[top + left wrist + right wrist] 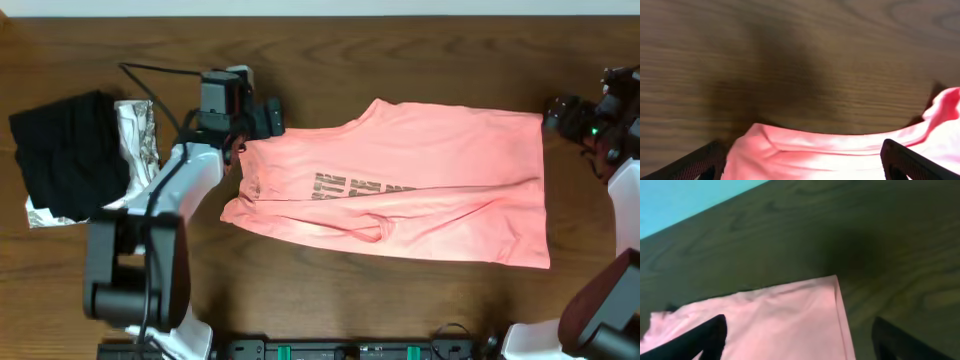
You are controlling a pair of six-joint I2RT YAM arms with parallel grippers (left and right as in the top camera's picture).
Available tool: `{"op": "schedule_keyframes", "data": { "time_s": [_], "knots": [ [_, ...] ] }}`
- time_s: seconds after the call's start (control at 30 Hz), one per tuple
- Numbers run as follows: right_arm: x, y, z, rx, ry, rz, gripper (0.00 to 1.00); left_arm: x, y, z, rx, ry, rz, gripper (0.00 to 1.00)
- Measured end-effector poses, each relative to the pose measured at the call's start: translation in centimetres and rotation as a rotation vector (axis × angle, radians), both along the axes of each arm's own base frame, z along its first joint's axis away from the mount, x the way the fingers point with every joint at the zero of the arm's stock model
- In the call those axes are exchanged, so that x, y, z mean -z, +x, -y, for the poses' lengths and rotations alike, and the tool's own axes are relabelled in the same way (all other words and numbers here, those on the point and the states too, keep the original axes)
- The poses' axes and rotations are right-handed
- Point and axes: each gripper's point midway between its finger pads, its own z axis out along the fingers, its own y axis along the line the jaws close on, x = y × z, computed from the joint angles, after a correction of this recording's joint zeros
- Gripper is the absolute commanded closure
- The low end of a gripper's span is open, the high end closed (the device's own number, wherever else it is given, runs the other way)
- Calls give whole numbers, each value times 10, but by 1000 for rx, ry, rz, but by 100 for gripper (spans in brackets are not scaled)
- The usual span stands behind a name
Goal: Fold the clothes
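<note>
One salmon-pink T-shirt (pixel 420 180) at frame centre, one black folded garment (pixel 65 150) at upper left, one silvery patterned cloth (pixel 138 135) beside it, one wooden table (pixel 400 300), two robot arms, left arm (pixel 160 200) and right arm (pixel 610 290), two grippers, left gripper (pixel 268 118) and right gripper (pixel 558 115)

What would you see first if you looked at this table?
The big salmon-pink thin-fabric T-shirt with dark lettering, spread across the middle of the brown wooden table. Next, the black folded garment at the left end, beside a silvery-white patterned cloth.
</note>
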Motion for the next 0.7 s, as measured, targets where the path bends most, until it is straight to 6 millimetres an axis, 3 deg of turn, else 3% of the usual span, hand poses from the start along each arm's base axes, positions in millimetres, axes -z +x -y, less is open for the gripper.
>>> {"op": "schedule_keyframes", "data": {
  "time_s": [0.23, 0.47, 0.7],
  "knots": [
    [10, 13, 3, -16, 4, 25, 6, 34, 1, 5, 17, -9, -52, 2],
    [47, 23, 0, -45, 56, -14, 5, 40, 1, 4, 17, -8, -63, 2],
    [70, 27, -4, -70, 97, -33, 4, 45, 0, 4, 17, -7, -74, 2]
  ]
}}
